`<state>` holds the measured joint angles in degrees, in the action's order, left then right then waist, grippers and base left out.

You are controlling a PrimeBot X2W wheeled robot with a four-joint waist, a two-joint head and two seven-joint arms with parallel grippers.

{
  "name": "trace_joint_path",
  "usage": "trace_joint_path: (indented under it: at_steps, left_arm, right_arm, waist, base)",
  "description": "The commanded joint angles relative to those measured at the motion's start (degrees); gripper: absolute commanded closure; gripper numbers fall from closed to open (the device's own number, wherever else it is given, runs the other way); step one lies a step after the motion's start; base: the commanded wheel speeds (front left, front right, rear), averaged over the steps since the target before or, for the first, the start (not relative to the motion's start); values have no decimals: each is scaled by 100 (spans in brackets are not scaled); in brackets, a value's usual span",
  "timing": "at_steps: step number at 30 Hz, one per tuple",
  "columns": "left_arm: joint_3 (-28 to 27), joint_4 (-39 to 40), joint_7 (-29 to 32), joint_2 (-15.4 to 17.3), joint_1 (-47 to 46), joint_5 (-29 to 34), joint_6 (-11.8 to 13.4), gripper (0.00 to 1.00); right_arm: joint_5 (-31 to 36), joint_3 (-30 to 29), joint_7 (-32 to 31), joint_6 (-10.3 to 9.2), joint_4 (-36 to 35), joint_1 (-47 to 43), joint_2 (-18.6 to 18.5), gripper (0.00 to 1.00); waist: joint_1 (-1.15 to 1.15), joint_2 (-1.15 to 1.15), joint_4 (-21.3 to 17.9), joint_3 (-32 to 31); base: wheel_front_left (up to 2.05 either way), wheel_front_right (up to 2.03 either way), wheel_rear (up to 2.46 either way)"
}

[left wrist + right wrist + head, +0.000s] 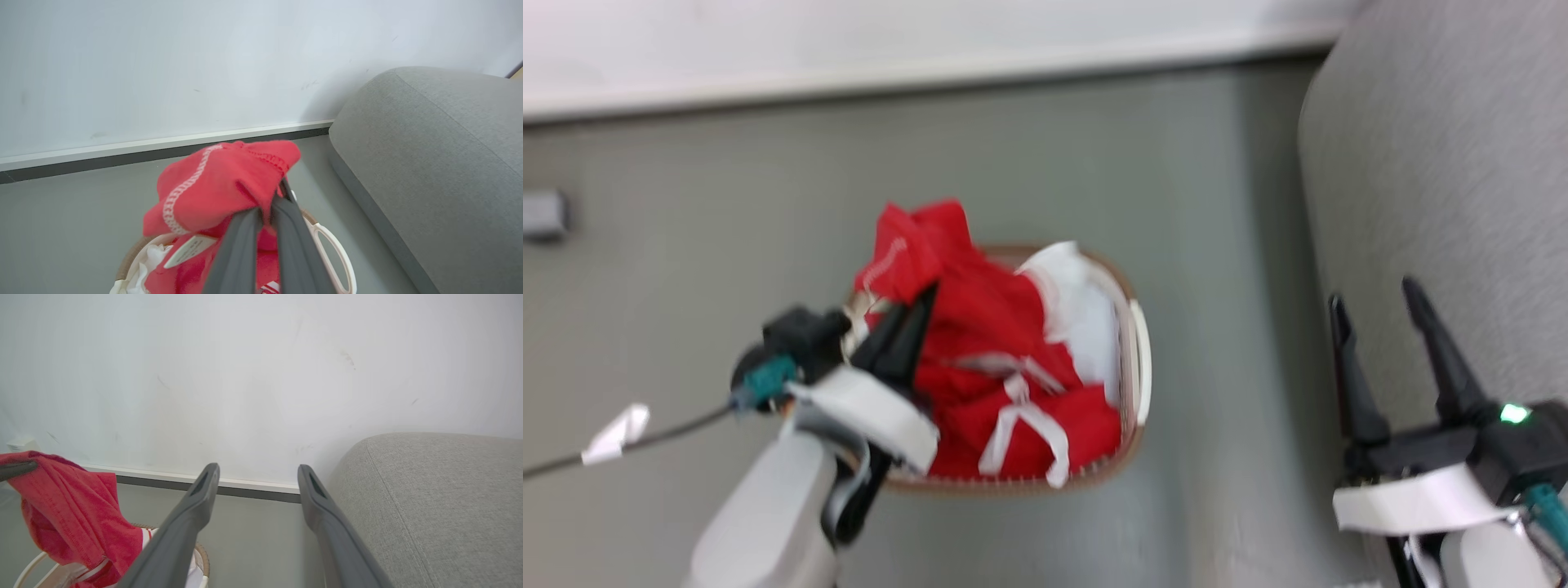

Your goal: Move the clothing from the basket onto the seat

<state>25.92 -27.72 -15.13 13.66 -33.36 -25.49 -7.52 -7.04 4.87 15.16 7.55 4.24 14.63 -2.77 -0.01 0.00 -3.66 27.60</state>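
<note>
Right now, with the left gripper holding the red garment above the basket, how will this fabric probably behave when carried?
Likely floppy: the red garment folds and droops around the left gripper's closed fingers. Probably light: a small pinch holds it up. The white straps lie loose in the basket, so they may catch on its rim.

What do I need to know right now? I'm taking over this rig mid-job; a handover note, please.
Left gripper: shut on a fold of the red clothing, held up over the basket.
Right gripper: open, holding nothing, beside the seat.
The rest of the clothing lies in the basket.
Done: no garment shows on the visible seat.
To do: carry the held piece right to the seat, release, repeat.
</note>
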Motion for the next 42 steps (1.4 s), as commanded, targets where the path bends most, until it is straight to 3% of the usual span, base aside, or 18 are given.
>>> trace_joint_path:
  at_steps: [1, 10, 20, 28, 35, 36, 37, 41, 42]
  left_arm:
    - [18, 169, -1, 76, 283, -65, 9, 100]
    - [2, 1608, 577, 321, 1147, -329, 273, 100]
    - [43, 3441, 1424, 584, 1642, -501, 628, 100]
    - [358, 4204, 1855, 567, 1739, -591, 585, 100]
    - [743, 4377, 2022, 403, 1810, -745, 411, 100]
    - [760, 4352, 2014, 383, 1830, -777, 412, 100]
    - [775, 4315, 1997, 388, 1845, -759, 421, 100]
    - [725, 4139, 1837, 332, 1934, -838, 438, 100]
    - [683, 4074, 1776, 306, 1975, -901, 446, 87]
  right_arm:
    - [-64, 26, 0, -12, 80, -220, -20, 0]
    - [-121, 443, 0, -12, 158, -787, -18, 0]
    - [187, 1899, -1, -13, 69, -622, -29, 0]
    - [86, 2956, -1, -13, 479, 260, -300, 0]
    - [-646, 3764, -2, -13, 1228, 957, -374, 0]
    - [-796, 3805, -1, -12, 1283, 1007, -350, 69]
    - [-981, 3835, -2, -12, 1341, 1023, -332, 100]
    - [-1598, 3676, -1, -13, 1488, 940, -302, 100]
    - [-1687, 3609, -2, -13, 1532, 917, -314, 100]
  waist:
    - [1, 0, 135, -1122]
    - [1, 0, 166, -2251]
    - [1, 0, 239, -2652]
    - [1, 0, 272, -2664]
    - [1, 0, 342, -2674]
    - [1, 0, 351, -2678]
    - [1, 0, 361, -2685]
    - [1, 0, 388, -2712]
    - [1, 0, 389, -2714]
  base:
    - [0, 0, 0]
    - [0, 0, 0]
    - [0, 0, 0]
    - [0, 0, 0]
    - [0, 0, 0]
    - [0, 0, 0]
    - [0, 0, 0]
    - [0, 0, 0]
    - [0, 0, 0]
